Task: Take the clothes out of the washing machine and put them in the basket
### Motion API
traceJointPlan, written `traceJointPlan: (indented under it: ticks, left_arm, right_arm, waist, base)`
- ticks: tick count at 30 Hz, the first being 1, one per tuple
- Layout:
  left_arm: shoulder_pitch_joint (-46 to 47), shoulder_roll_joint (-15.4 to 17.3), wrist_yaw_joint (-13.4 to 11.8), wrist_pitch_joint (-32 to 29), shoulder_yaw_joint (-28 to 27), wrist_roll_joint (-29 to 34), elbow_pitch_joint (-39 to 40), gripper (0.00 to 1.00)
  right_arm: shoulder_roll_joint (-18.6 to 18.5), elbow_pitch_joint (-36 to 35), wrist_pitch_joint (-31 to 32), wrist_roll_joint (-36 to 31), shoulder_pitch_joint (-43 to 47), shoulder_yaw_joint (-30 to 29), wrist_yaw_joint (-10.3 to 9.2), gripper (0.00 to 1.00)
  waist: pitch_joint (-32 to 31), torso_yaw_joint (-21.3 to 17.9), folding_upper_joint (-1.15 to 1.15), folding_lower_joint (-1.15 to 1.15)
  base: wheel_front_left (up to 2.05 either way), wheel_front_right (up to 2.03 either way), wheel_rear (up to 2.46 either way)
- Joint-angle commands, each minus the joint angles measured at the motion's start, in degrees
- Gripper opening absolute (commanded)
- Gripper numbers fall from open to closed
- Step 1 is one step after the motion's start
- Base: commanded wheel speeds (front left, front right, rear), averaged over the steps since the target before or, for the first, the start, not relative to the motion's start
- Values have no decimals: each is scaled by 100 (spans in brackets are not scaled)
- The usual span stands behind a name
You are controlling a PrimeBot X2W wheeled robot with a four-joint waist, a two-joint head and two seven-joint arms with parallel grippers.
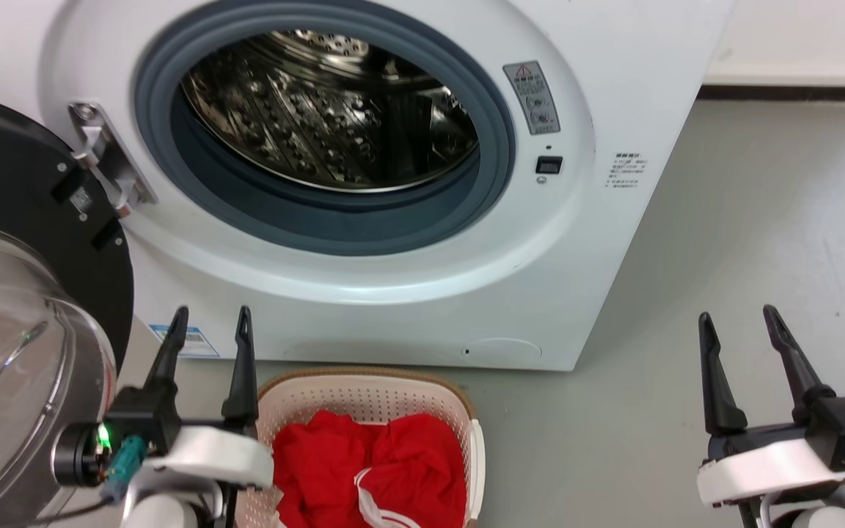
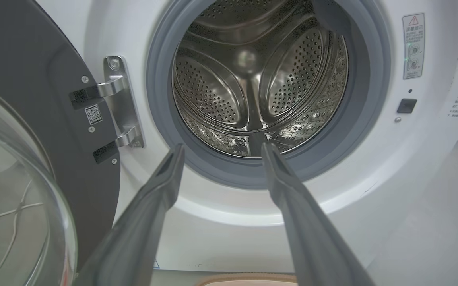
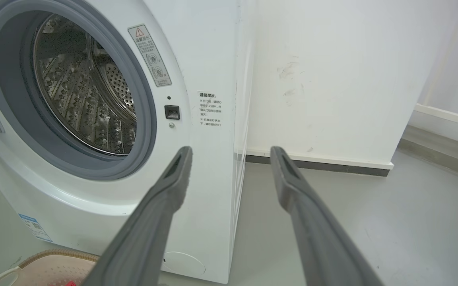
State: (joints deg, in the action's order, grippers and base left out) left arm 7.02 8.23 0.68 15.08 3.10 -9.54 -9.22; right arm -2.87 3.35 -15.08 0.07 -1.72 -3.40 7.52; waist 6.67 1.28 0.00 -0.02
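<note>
In basket (image 1: pixel 367 400): red clothes (image 1: pixel 393 458), heap cut off below; L gripper (image 1: pixel 211 315), R gripper (image 1: pixel 736 314) jaws wide, empty.

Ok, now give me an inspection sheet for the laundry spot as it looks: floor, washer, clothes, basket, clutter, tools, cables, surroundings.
Surface: grey floor, smooth.
Washing machine: door swung open to the left; no garment seen in the drum.
Clothes: red, heaped in the basket, a white striped hem on top.
Basket: on the floor in front of the machine, below the porthole.
Clutter: nothing seen.
Left tool: open, holding nothing, by the basket's left edge.
Right tool: open, holding nothing, over the floor right of the machine.
Cables: teal plug at the left wrist.
Surroundings: white wall with dark skirting, right of the machine.
</note>
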Motion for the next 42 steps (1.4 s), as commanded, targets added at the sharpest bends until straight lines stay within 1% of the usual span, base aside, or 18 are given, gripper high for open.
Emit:
traceJointPlan:
  ticks: [1,7,16,33,42]
  left_arm:
    - [-226,-83,-24,13,-85,113,128,100]
    - [-768,-282,-79,13,-397,320,452,100]
    - [-1144,-418,-117,14,-506,617,503,100]
    - [-1029,-457,-132,14,-434,869,604,100]
    - [-1053,-491,-154,14,-463,745,548,100]
  right_arm:
    - [-2,-20,-13,34,143,0,-6,100]
    - [-2,-71,-13,101,327,21,-6,100]
    - [-2,-76,-13,214,492,61,-6,100]
    - [-1,-63,-13,307,425,76,-6,100]
    - [-1,-61,-13,276,415,79,-6,100]
  waist:
    - [-192,41,0,2]
    - [-382,-17,0,2]
    - [-546,-175,0,2]
    - [-476,-294,0,2]
    - [-483,-271,0,2]
  base:
    - [0,0,0]
    - [0,0,0]
    - [0,0,0]
    - [0,0,0]
    - [0,0,0]
